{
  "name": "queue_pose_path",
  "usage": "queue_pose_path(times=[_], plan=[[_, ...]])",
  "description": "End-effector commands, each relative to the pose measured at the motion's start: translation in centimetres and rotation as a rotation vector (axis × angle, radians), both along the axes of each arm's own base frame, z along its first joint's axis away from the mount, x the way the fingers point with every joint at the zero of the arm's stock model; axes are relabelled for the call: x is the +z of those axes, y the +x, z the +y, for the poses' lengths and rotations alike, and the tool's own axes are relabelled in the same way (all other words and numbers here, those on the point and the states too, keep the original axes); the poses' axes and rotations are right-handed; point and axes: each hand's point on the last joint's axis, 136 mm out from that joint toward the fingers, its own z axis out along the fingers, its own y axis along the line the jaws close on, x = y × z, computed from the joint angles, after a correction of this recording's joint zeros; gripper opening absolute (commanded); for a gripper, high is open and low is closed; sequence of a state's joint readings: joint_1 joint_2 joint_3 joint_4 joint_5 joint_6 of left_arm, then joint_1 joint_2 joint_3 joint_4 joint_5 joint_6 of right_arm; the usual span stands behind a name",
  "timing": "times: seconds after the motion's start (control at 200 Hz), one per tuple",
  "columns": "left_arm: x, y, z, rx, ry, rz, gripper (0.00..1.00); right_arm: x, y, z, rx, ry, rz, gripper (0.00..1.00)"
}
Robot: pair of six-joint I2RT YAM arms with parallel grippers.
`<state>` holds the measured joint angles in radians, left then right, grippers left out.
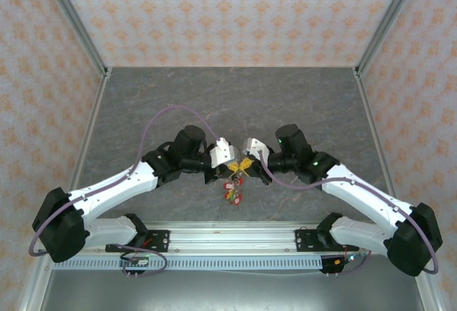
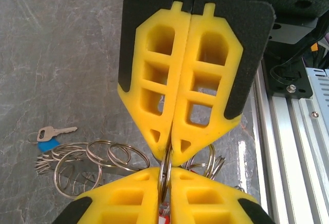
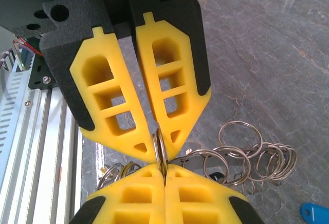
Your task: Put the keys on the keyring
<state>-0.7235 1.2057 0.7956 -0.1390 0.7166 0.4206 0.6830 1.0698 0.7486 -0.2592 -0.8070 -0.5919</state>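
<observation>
Keyring (image 2: 165, 175), thin grey metal loop, sits mid-table, pinched by left jaws, barely parted, and right jaws, pressed tight, all yellow latticed plastic. Table (image 1: 228, 97) grey marbled, matte; walls (image 1: 228, 11) peach patterned. Linked shiny steel rings (image 3: 247, 157) and a blue-tagged key (image 2: 54, 131) lie on table.

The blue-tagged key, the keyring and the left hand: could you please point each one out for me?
blue-tagged key (image 2: 57, 131), left wrist view, on its metal shaft.
keyring (image 2: 165, 171), left wrist view, on its pinched edge.
left hand (image 2: 171, 152), left wrist view, between its fingertips.
</observation>
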Motion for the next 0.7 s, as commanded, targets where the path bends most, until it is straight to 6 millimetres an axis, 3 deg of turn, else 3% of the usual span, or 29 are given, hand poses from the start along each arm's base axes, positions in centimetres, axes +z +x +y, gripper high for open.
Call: queue_pose_path(times=[0.0,0.095,0.17,0.39,0.536,0.696], plan=[[0.4,-0.3,-0.6,-0.035,0.008,-0.002,0.12,2.9,0.2,1.2,0.046,0.037,-0.077,0.00],[0.6,-0.4,-0.8,-0.040,0.003,-0.007,0.10,2.8,0.1,1.4,0.057,0.018,-0.075,0.00],[0.5,-0.1,-0.7,-0.028,0.006,-0.013,0.00,3.0,0.0,1.4,0.060,0.022,-0.080,0.00],[0.7,1.1,-0.1,0.076,-0.036,-0.059,0.00,2.0,0.4,0.4,0.009,-0.012,-0.116,0.01],[1.7,0.0,-0.6,0.026,-0.123,-0.045,0.00,-0.5,0.5,0.1,-0.011,-0.041,-0.066,0.06],[2.7,-0.9,-1.1,-0.027,-0.185,-0.036,0.00,-0.9,0.6,0.5,-0.024,0.040,-0.023,0.11]])
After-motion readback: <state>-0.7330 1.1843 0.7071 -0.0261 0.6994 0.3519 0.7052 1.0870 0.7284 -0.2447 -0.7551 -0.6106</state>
